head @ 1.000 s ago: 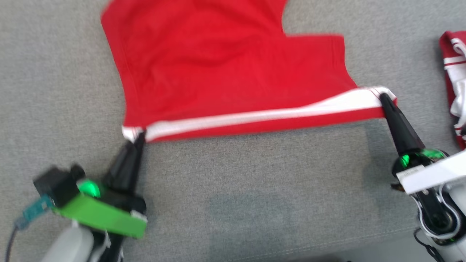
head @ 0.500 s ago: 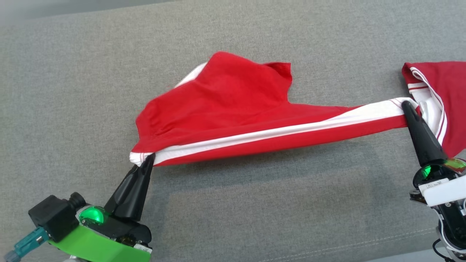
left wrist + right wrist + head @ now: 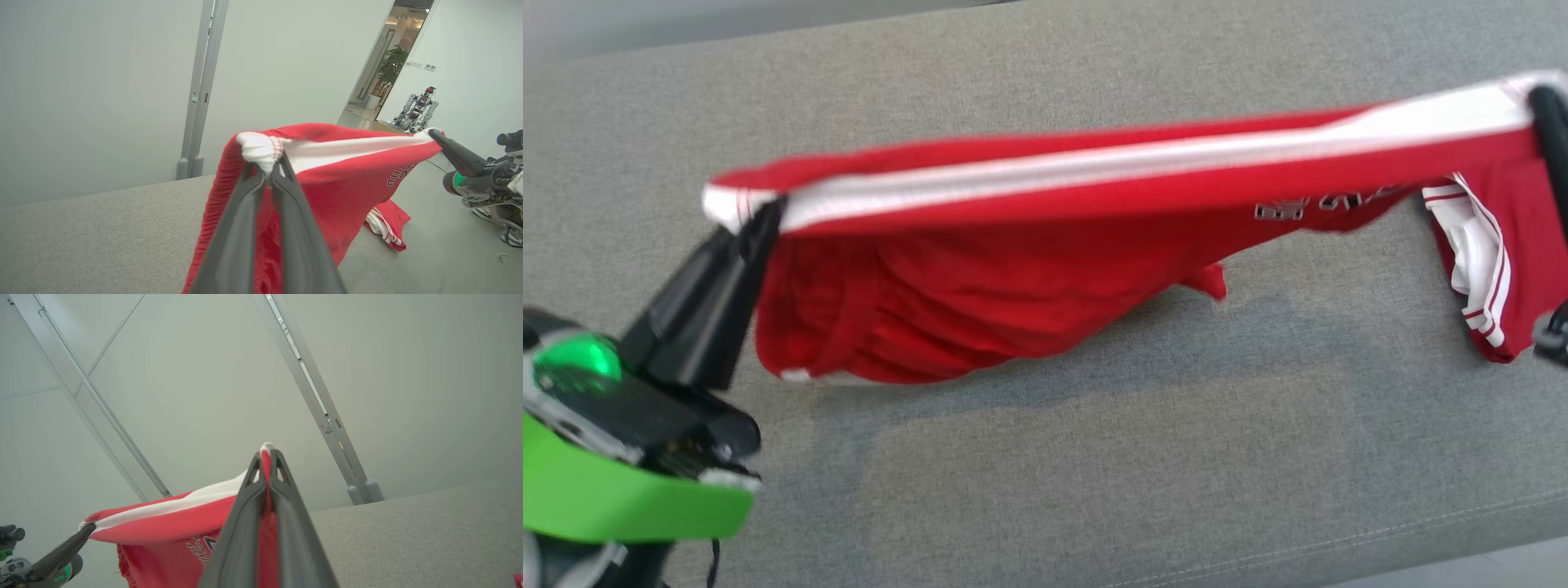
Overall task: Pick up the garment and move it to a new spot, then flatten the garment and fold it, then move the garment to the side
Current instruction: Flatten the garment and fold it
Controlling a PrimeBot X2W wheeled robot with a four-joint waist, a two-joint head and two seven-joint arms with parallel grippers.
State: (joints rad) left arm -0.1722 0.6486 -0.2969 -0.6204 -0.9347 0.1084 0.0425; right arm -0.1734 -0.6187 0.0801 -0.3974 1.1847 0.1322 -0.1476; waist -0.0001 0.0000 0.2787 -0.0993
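Garment [image 3: 980,318]: red fabric with a broad white band [image 3: 1143,155] along its upper edge and dark-outlined lettering [image 3: 1323,204] near one end. Location: in the air above a grey upholstered surface [image 3: 1094,474], strung out by the band between two grippers. The body sags below in loose folds. Whether the lowest fold touches the upholstery cannot be told.

Left gripper [image 3: 768,211]: nearest item, lower left of the head view. Fingers are closed tight on the bunched, gathered end of the band. The left wrist view shows the cloth pinched between the two tips.

Right gripper [image 3: 1545,104]: far right edge of the head view, blurred there. Fingers are pressed together on the opposite end of the band, with cloth nipped between the tips in the right wrist view.

Second garment [image 3: 1474,269]: red with white stripes, crumpled on the upholstery below the right end of the held piece. Not gripped.

Background: pale wall [image 3: 102,81] with a metal upright [image 3: 200,94]. Beyond it, an open doorway [image 3: 402,36], a potted plant [image 3: 394,61] and another robot [image 3: 419,108].

Task status, by estimate: pick-up done, and the carry to a new spot apparently in hand. Outstanding: laying down, flattening, folding, moving aside.
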